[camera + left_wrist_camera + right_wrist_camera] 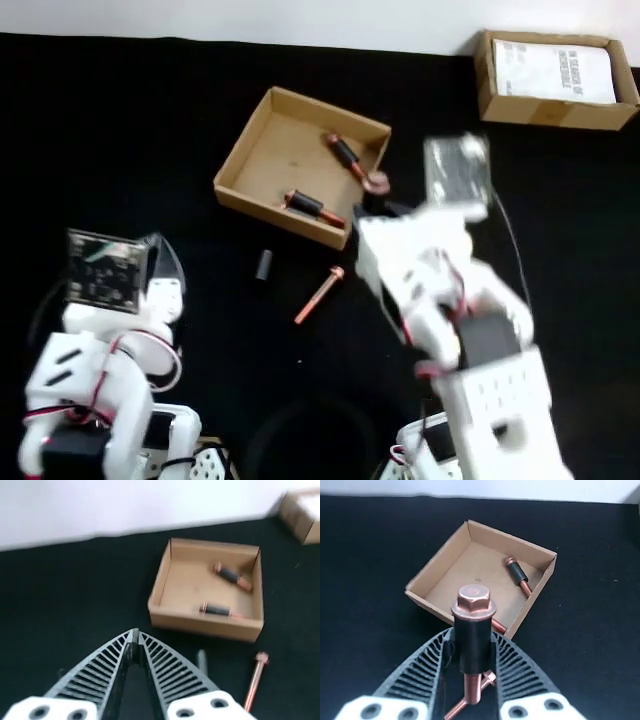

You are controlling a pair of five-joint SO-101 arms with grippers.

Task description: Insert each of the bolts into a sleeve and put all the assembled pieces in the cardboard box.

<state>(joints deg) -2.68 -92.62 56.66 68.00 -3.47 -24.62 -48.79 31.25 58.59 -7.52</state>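
The open cardboard box (pixel 262 150) lies mid-table with two sleeved bolts inside, one near the far corner (pixel 345 152) and one by the near wall (pixel 312 208). My right gripper (pixel 472 641) is shut on a third assembled piece (pixel 471 630), a copper bolt in a black sleeve, held head-up just short of the box's near wall (pixel 470 615); its head (pixel 378 181) shows beside the box's right corner. A loose black sleeve (pixel 264 265) and a loose copper bolt (pixel 320 294) lie in front of the box. My left gripper (pixel 134 636) is shut and empty, well back from the box (pixel 165 580).
A second cardboard box (pixel 555 65) with a white sheet in it stands at the far right corner. The left arm (pixel 100 340) sits at the front left, the right arm (pixel 460 320) at the front right. The tabletop is black cloth.
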